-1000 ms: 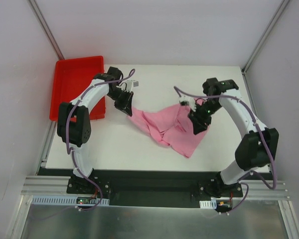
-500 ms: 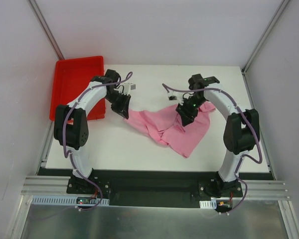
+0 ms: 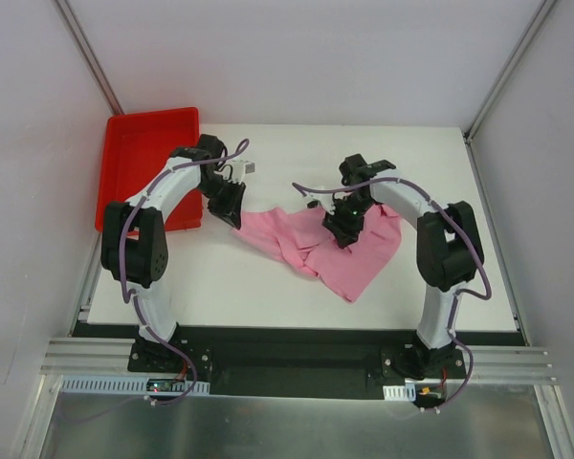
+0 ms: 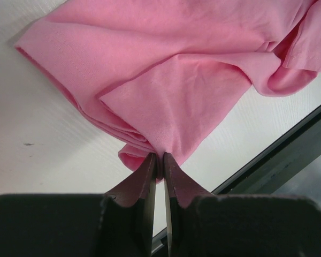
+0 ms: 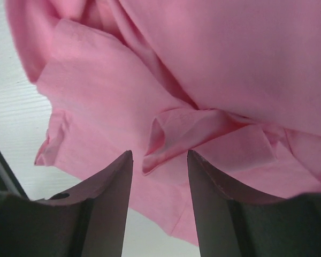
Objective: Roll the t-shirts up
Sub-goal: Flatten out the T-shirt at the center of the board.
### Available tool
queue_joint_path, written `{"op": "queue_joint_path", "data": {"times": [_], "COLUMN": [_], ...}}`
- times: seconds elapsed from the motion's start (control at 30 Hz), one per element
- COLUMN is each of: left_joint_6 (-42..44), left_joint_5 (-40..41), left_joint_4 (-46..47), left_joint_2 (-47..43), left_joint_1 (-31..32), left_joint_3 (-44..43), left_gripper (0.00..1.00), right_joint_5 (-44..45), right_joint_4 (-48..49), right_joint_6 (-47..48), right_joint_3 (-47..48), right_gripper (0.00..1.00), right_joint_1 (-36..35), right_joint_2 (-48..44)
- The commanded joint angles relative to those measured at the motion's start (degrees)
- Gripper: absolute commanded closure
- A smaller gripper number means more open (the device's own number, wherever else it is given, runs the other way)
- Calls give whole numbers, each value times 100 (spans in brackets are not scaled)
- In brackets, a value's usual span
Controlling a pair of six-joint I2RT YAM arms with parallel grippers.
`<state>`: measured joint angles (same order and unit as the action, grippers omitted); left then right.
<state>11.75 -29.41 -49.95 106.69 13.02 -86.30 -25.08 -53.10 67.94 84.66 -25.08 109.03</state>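
Currently the t-shirt is seen crumpled, not spread, on the table, a little right of centre. Its left corner is pinched by the left gripper, jaws closed tight on a doubled edge; this is judged an anchor, so the cloth can be drawn taut. The right gripper is held spread over a small raised fold, nothing clamped (a fresh grasp seems intended). Rolling is not yet begun; flattening is judged the step in hand. The red tray lies just beside the left arm, at the far-left corner. Bare white surface is left toward the near edge and the far side, for spreading.
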Motion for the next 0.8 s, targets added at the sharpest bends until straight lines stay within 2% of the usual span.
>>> {"op": "queue_joint_path", "data": {"times": [0.0,0.07,0.13,0.17,0.27,0.3,0.37,0.57,0.77], "left_joint_6": [117,117,135,135,170,179,196,354,469], "left_joint_5": [84,84,84,93,119,120,137,418,577], "left_joint_4": [-137,-155,-164,-172,-208,-225,-243,-375,-524], "left_joint_2": [-176,-158,-132,-131,-158,-184,-219,-641,-1001], "left_joint_1": [-54,-54,-54,-54,-62,-71,-97,-211,-335], "left_joint_3": [17,8,-18,-27,-36,-71,-150,-817,-1687], "left_gripper": [91,91,91,91,94,98,100,100,100], "right_joint_5": [170,196,275,310,381,346,206,161,583], "right_joint_4": [221,300,362,388,424,389,187,-332,-552], "right_joint_6": [-27,-175,-237,-264,-387,-448,-553,-1151,-1441], "right_joint_3": [340,419,568,595,700,753,1033,2255,2941], "right_gripper": [51,52,63,74,88,90,96,99,99], "right_joint_1": [-58,-84,-102,-102,-59,20,152,977,1356], "right_joint_2": [372,487,618,619,400,278,-47,-681,-989]}}
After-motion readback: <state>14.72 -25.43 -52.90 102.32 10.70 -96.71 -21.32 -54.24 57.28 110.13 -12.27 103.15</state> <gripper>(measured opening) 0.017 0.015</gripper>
